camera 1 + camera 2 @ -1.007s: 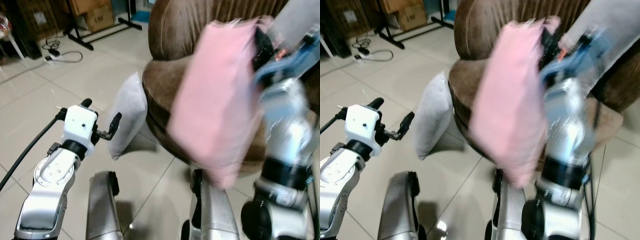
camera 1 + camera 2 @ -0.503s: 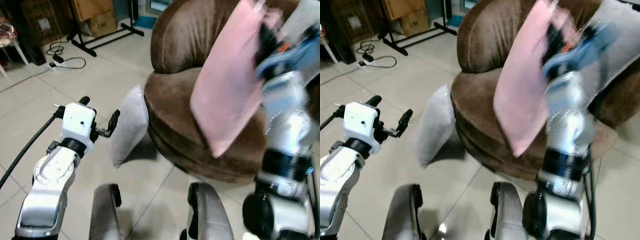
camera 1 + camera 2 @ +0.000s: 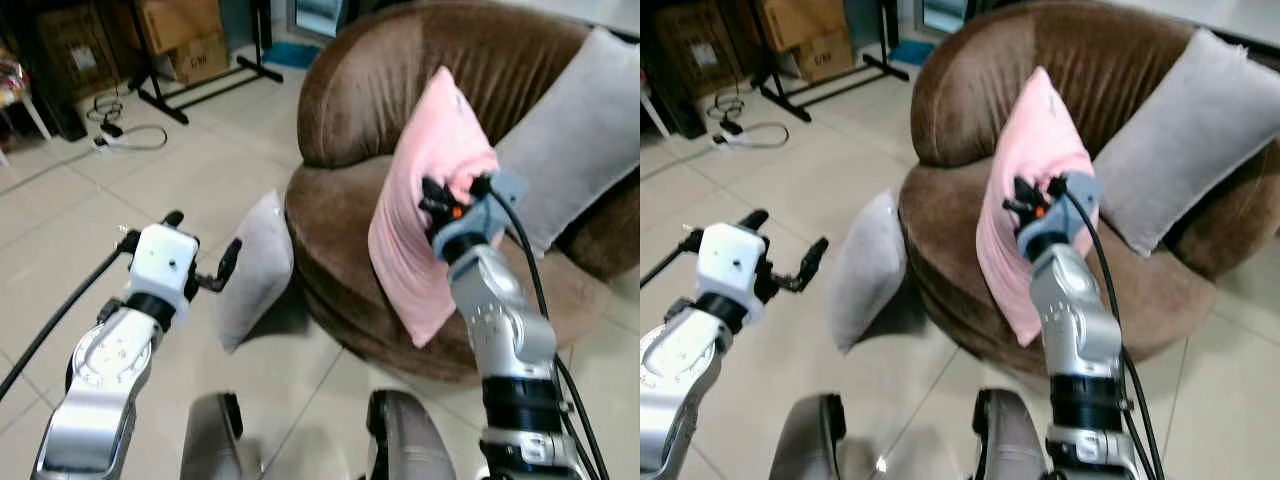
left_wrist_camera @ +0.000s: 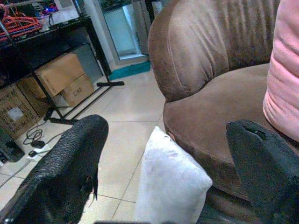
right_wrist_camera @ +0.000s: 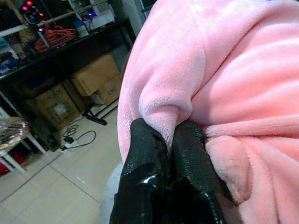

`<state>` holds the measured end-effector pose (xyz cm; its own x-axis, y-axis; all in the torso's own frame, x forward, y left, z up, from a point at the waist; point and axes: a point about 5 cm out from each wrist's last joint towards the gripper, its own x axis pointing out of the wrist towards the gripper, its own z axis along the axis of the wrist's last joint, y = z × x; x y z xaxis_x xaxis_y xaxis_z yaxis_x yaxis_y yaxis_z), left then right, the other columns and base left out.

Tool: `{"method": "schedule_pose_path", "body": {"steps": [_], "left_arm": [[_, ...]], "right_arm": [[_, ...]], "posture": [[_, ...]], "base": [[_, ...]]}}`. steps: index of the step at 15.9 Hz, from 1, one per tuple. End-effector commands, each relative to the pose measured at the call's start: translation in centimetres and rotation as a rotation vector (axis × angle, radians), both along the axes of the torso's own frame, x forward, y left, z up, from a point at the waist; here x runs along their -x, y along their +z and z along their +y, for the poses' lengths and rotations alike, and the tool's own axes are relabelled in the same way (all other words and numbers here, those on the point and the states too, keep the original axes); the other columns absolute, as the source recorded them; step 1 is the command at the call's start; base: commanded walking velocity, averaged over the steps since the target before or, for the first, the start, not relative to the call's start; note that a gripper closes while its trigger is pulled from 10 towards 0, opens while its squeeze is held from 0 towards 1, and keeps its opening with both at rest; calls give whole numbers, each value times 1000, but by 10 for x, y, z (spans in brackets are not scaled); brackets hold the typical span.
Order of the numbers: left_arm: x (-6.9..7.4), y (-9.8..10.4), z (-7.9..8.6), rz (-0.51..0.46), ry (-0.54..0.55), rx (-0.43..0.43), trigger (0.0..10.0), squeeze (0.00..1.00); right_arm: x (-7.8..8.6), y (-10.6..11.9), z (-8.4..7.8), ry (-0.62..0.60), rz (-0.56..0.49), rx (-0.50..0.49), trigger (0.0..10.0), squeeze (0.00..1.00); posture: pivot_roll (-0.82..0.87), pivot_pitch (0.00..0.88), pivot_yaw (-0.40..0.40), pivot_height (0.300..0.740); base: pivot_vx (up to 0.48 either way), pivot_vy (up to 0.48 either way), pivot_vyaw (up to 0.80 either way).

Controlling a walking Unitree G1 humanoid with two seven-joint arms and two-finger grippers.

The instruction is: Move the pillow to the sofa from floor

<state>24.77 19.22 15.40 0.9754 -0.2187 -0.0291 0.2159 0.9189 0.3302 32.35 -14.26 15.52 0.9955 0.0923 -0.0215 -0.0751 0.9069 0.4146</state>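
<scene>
**Pink pillow up over the sofa seat**

We've got our right end effector (image 5: pixel 170 140) clenched on a fold of the pink pillow (image 3: pixel 425 200), holding it upright over the brown sofa (image 3: pixel 375 95) seat. Our left end effector (image 4: pixel 168 158) is spread wide with nothing in it, near the grey pillow (image 3: pixel 255 265) that's propped on the floor (image 3: pixel 90 210) against the sofa's front. Another grey cushion (image 3: pixel 580 130) leans on the backrest.

R gripper (image 3: pixel 447 203) pinching pink pillow (image 3: pixel 425 210) over brown sofa (image 3: pixel 400 120), grey pillow (image 3: pixel 252 268) on floor
</scene>
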Motion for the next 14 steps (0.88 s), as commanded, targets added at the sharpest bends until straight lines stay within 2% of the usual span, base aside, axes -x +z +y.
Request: {"method": "schedule_pose_path", "body": {"steps": [1,5,8,14], "left_arm": [[0,0,-1,-2,-4,-7,10000,0],[3,-11,-4,39,-8,-14,10000,0],[1,-11,-4,32,-20,-46,10000,0],[0,-14,-8,68,-10,26,10000,0]], "right_arm": [[2,-9,-3,-13,39,30,10000,0],[10,-17,-6,-27,71,38,10000,0],[11,-16,-5,-27,66,26,10000,0],[12,-18,-6,-32,69,35,10000,0]], "posture": [[-63,0,-66,640],[-68,0,-63,670],[-71,0,-61,690],[-72,0,-59,735]], "base": [[0,0,0],[0,0,0],[0,0,0],[0,0,0]]}}
